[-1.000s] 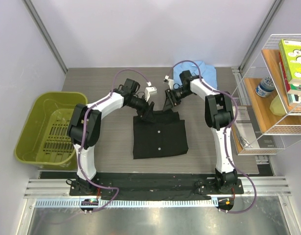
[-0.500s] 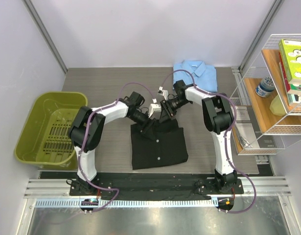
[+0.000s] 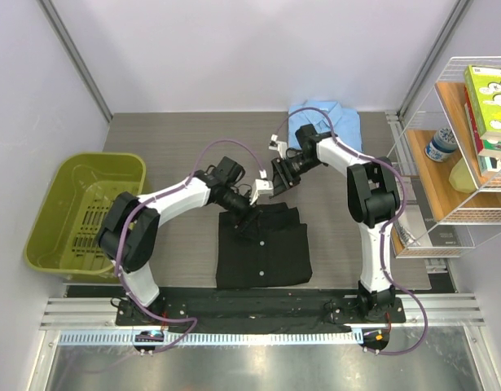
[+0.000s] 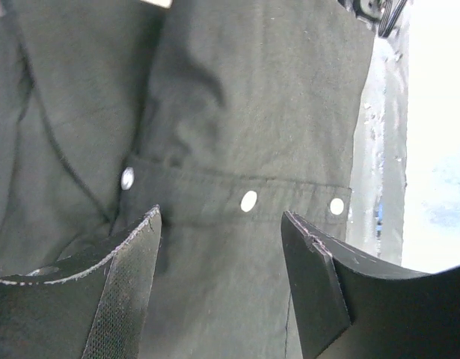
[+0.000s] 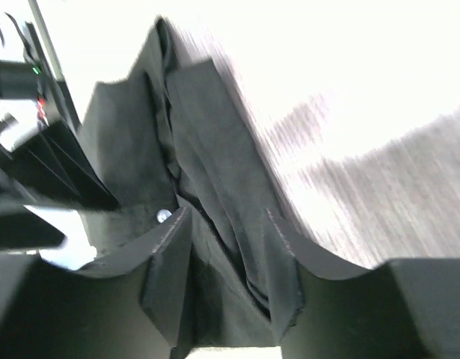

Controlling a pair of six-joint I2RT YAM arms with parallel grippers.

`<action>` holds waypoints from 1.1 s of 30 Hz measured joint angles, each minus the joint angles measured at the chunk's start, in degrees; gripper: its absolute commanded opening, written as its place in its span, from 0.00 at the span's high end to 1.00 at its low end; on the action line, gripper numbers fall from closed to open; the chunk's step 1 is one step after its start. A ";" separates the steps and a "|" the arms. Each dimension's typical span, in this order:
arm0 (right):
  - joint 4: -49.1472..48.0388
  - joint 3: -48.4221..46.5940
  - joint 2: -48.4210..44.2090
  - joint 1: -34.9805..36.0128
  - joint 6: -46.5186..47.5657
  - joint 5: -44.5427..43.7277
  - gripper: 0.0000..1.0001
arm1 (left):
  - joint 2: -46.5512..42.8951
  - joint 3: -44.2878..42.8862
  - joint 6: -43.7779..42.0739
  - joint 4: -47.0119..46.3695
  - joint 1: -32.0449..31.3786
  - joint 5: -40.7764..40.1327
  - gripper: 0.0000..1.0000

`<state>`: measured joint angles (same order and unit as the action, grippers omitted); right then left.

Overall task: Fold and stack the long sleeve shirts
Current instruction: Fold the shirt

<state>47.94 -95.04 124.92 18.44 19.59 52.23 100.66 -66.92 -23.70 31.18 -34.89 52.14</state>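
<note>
The black shirt (image 3: 265, 251) lies folded in a rectangle at the table's middle, near the front. Its button placket (image 4: 248, 200) fills the left wrist view. My left gripper (image 3: 248, 218) hovers open just over the shirt's far left part (image 4: 222, 215), with nothing between its fingers. My right gripper (image 3: 276, 181) is just beyond the shirt's far edge. In the blurred right wrist view its fingers stand apart (image 5: 227, 212), with black cloth (image 5: 207, 142) showing between and beyond them. The light blue shirt (image 3: 330, 119) lies folded at the back right.
A green bin (image 3: 85, 213) stands at the left edge of the table. A wire shelf (image 3: 470, 138) with books and a jar stands at the right. Papers (image 3: 413, 216) lie beside the right arm.
The black shirt has slid toward the front edge. My left gripper came nearer with it. My right gripper went down to the shirt's far edge, then drew back.
</note>
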 measured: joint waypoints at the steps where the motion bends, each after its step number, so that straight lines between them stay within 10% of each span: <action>1: 0.00 -0.85 0.00 -0.20 -0.74 0.22 0.58 | 0.00 0.00 -0.35 -0.20 -0.63 -0.44 0.34; 13: -0.26 -1.66 1.60 3.13 -4.55 4.81 0.70 | 2.21 0.00 -2.05 -3.23 -2.69 -6.62 0.41; 22: 0.09 -1.49 7.28 3.56 -1.84 3.61 0.72 | 2.38 -0.63 -3.89 -1.22 -2.71 -6.56 0.98; 33: 0.52 -1.49 7.74 3.52 1.25 3.45 0.72 | 8.55 -14.62 -3.87 11.43 0.09 -7.19 1.00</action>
<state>48.47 -96.53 132.66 21.96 20.84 55.68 109.21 -81.54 -27.57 42.61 -34.81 44.95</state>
